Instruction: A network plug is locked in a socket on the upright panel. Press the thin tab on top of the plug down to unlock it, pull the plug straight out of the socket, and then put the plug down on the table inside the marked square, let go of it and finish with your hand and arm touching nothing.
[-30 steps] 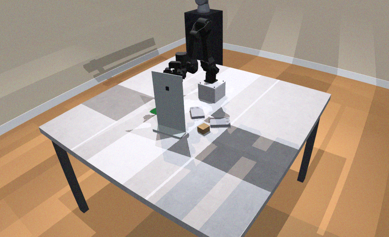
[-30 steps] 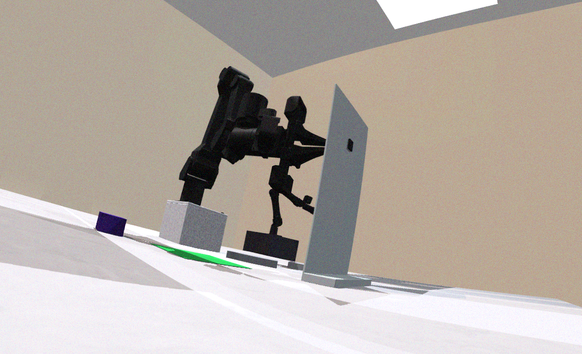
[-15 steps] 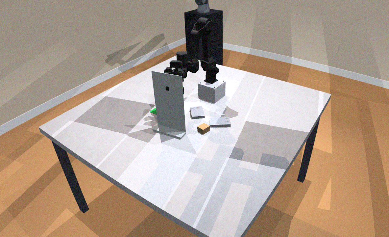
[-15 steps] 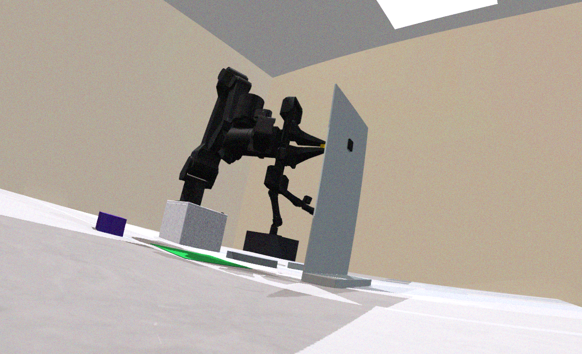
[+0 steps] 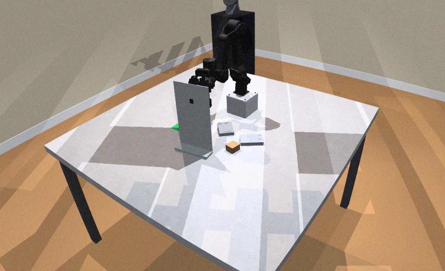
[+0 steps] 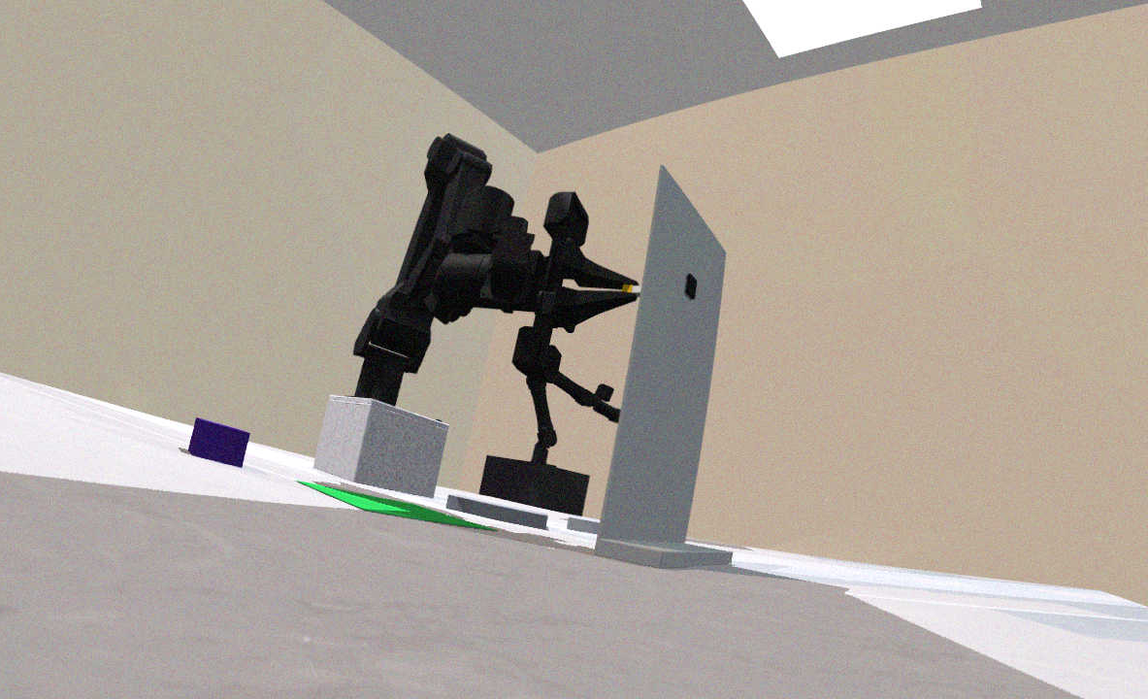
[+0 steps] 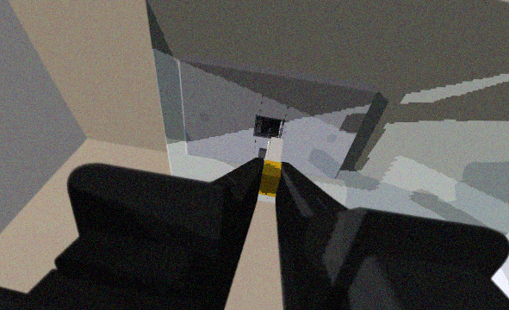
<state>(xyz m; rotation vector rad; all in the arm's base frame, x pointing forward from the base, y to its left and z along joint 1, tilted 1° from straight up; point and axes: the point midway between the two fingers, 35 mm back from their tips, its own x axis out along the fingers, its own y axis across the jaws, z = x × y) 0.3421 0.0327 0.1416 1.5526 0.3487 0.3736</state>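
The upright grey panel (image 5: 196, 124) (image 6: 669, 416) (image 7: 220, 116) stands on the table. Its socket opening (image 7: 269, 126) shows dark in the wrist view. My gripper (image 6: 634, 289) (image 7: 270, 168) is shut on the plug (image 6: 627, 287) (image 7: 270, 177), whose yellow part sits between the fingertips. A white part extends ahead of it, just below the opening in the wrist view. The fingertips are close to the panel's front; whether the plug's nose is fully clear of the socket is hard to tell. The green marked square (image 5: 175, 127) (image 6: 369, 501) lies low on the table, partly behind the panel in the top view.
Two flat grey pieces (image 5: 225, 128) (image 5: 251, 139) and an orange block (image 5: 232, 147) lie beside the panel. A purple block (image 6: 218, 441) lies near the arm's base block (image 5: 241, 104) (image 6: 382, 443). A black pedestal (image 5: 247, 43) stands behind the table.
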